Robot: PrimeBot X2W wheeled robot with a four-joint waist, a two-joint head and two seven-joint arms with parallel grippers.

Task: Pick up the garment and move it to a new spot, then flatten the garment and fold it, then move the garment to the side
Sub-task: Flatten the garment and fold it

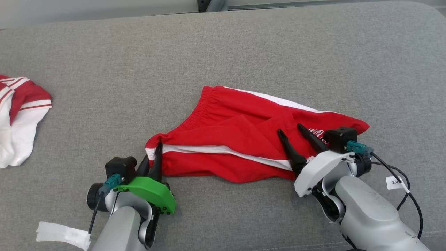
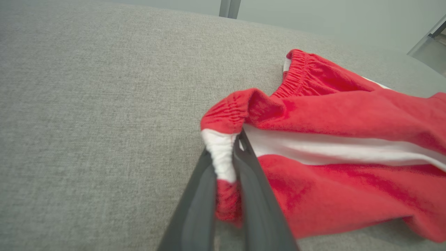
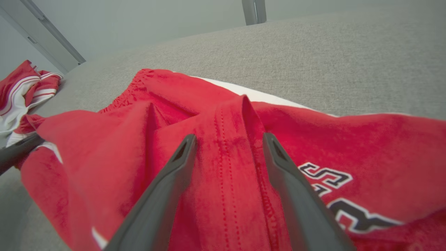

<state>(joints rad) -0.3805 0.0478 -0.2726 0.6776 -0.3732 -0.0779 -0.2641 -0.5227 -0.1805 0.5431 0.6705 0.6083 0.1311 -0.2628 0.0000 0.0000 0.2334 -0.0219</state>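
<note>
Left wrist view: left claw [image 2: 225,151] pinches red shorts [image 2: 348,115].

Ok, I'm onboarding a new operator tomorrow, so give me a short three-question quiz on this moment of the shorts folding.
1. True or false: the right hand is clamped on the red shorts.
2. Which part of the shorts does the left hand pinch? A) the leg hem by the lettering B) the waistband end at the white side stripe C) the crotch seam
3. Fill in: at the far left of the grey fabric surface lies a second garment, white and ___.
Key: 1 false, its fingers stand open over the cloth; 2 B; 3 red.
</note>
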